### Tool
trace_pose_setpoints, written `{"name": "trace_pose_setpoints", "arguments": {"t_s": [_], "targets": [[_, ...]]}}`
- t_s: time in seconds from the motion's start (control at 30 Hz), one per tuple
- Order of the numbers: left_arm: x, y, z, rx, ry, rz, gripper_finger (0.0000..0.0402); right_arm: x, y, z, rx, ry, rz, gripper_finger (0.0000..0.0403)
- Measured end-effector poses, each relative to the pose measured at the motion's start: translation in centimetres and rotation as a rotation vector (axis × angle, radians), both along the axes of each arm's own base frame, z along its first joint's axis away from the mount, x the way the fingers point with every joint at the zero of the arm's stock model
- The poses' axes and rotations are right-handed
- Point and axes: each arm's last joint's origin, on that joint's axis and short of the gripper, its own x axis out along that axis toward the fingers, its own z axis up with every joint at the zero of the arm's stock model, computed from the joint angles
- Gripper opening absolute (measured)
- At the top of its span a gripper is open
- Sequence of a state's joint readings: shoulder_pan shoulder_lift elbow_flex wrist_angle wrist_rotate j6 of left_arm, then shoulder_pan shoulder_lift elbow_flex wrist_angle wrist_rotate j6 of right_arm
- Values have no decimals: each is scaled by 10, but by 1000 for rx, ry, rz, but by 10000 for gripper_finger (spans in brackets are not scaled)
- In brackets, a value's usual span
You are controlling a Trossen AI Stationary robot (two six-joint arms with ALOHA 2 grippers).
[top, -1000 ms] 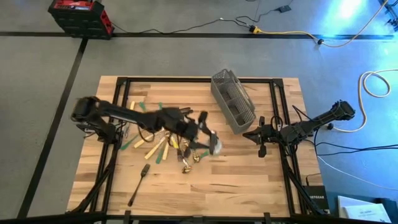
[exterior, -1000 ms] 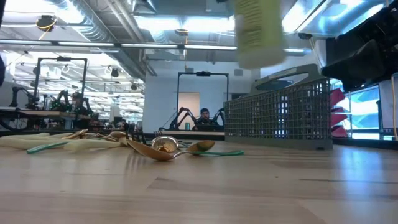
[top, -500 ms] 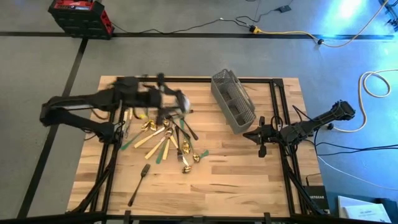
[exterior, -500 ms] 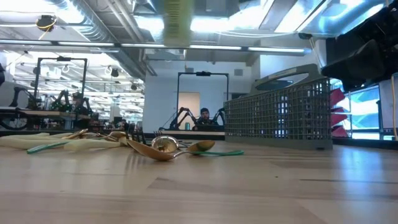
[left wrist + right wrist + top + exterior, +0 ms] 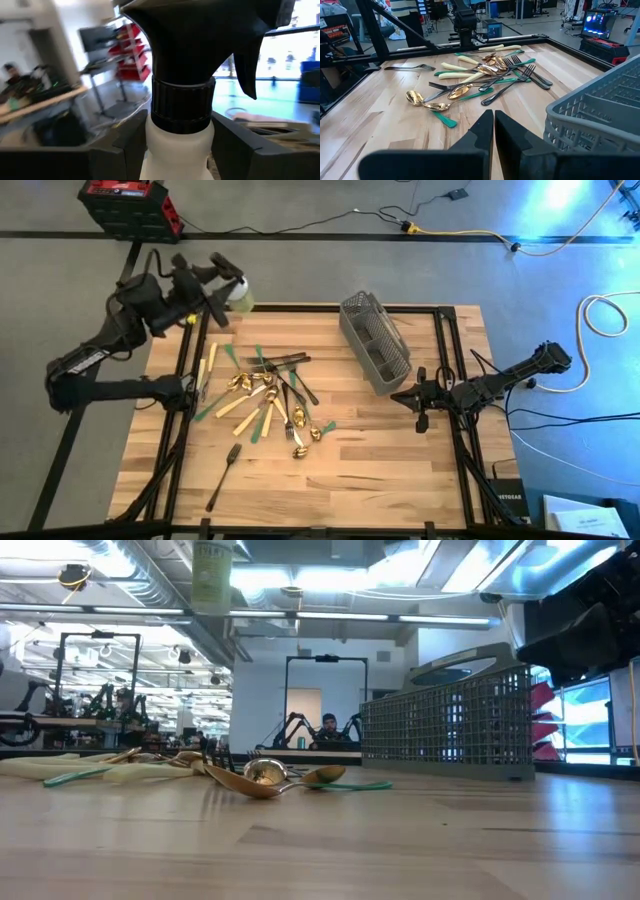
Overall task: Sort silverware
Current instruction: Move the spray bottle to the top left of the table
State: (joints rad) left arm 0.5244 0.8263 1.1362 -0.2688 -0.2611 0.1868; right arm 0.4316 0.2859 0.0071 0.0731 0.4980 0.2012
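Note:
The silverware (image 5: pixel 265 395), gold, green-handled and dark pieces, lies in a loose pile left of the table's middle, also seen in the right wrist view (image 5: pixel 485 75) and the low view (image 5: pixel 250 775). One black fork (image 5: pixel 225 475) lies apart near the front. My left gripper (image 5: pixel 218 295) is shut on a spray bottle (image 5: pixel 235 290) above the table's far left corner. The bottle's black spray head (image 5: pixel 200 35) fills the left wrist view. My right gripper (image 5: pixel 400 395) rests shut at the table's right, beside the grey mesh caddy (image 5: pixel 375 340). My left gripper pinches the spray bottle's white neck (image 5: pixel 177 145), just below the black collar, between its two fingers (image 5: pixel 125 150). The fingers come level from the table's left side. The bottle stands upright in the hold, lifted well clear of the table, its lower end (image 5: pixel 212 575) high in the low view.
The grey caddy (image 5: pixel 600 115) lies slanted at the far right of the table and stands tall in the low view (image 5: pixel 450 730). Black frame rails (image 5: pixel 190 360) run along the table's sides. Bare wood (image 5: pixel 360 470) lies toward the near edge.
My left gripper has carried the spray bottle from above the pile's right end toward the table's far left corner, rising as it went. It has swung round sideways, still about level, staying shut on the bottle. The silverware has not moved.

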Motion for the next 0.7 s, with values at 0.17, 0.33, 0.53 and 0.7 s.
{"name": "trace_pose_setpoints", "arguments": {"t_s": [0.17,0.33,0.53,0.7], "targets": [[-6,20,-11,-149,-28,183,170,0,0,0,0,0,0,0],[-6,40,-25,-224,-44,317,170,0,0,0,0,1,0,0],[-1,61,-70,-261,-71,390,170,0,0,0,-2,3,0,0],[0,70,-113,-288,-106,429,170,0,0,0,-2,3,-1,0]]}}
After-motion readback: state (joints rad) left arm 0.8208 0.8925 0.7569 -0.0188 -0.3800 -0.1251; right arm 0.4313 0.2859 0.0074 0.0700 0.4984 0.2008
